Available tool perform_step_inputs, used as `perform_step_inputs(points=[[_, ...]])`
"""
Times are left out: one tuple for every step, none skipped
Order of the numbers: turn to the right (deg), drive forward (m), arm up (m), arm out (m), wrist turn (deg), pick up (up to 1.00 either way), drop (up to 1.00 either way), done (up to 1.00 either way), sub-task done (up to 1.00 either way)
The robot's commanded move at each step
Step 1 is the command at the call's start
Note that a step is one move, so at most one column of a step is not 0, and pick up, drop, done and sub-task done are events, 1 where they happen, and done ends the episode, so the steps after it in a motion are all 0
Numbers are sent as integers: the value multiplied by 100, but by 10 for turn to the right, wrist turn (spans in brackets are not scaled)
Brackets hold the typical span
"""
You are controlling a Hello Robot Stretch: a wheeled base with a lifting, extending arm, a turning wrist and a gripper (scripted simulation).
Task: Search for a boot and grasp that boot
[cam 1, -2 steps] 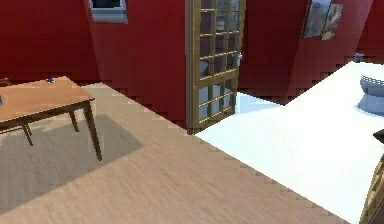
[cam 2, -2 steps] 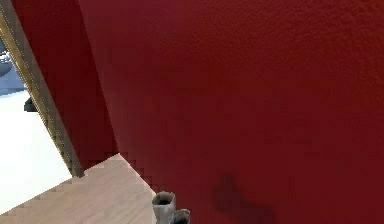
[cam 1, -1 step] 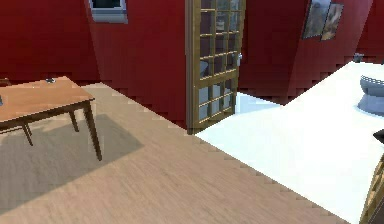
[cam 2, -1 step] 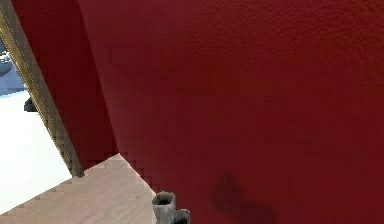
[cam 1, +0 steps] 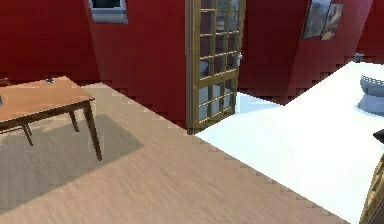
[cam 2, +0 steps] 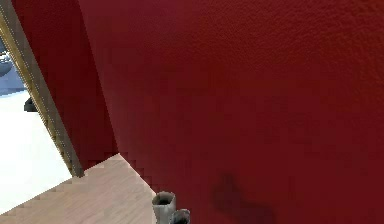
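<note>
Two grey-brown tube-shaped tops (cam 2: 170,208), parts of the robot's own arm, show at the arm side view's bottom edge. They are close against the red wall (cam 2: 240,100), and their lower parts are cut off by the picture's edge.
A wooden table (cam 1: 45,100) stands at the forward view's left on the plank floor. A wooden door with glass panes (cam 1: 215,60) stands open in the red wall, with a white-floored room (cam 1: 300,130) and a white fixture (cam 1: 370,88) beyond. A wooden door frame (cam 2: 40,90) leans at the arm side view's left.
</note>
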Motion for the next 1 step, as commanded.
perform_step_inputs(points=[[0, 0, 10, 0, 0, 0, 0, 0, 0]])
